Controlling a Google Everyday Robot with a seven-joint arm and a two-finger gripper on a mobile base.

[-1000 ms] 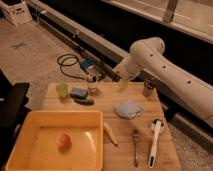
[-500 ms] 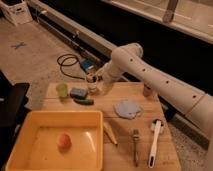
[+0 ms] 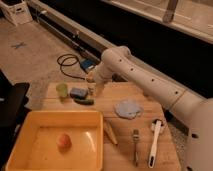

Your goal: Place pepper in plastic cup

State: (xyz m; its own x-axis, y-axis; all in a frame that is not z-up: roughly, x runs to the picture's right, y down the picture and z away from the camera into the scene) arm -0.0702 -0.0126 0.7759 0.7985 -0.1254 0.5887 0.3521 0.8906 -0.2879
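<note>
Claw (image 3: 90, 81) hangs at the far edge of the worktop (image 3: 120, 93), spread wide with nothing in it. It points down right over a small pale jar-ish thing (image 3: 91, 90) that I honestly can't make out well, since my own wrist covers its top. Pepper (image 3: 84, 101) lies flat on the worktop just in front of the blue sponge (image 3: 77, 92), a bit nearer the camera than the claw, and nothing is touching it. Plastic cup (image 3: 62, 90) stands upright on the sponge's left in view, near the worktop's edge and apart from the pepper; can't see into it from this angle. My arm (image 3: 145, 78) comes in from the right and hides a chunk of the back corner. Only a dark bit (image 3: 147, 95) peeks out under it, no idea what it is. Closer in is the yellow bin (image 3: 65, 114) with a small orange lump (image 3: 63, 141) inside, its near side cut off at the bottom of the view. Beside it lie a pale yellow banana-like piece (image 3: 110, 132), a fork (image 3: 135, 145) and a white long-handled brush (image 3: 156, 140), with a pale blue rag (image 3: 128, 108) mid-worktop. Black cable (image 3: 70, 64) coils on the floor beyond.
</note>
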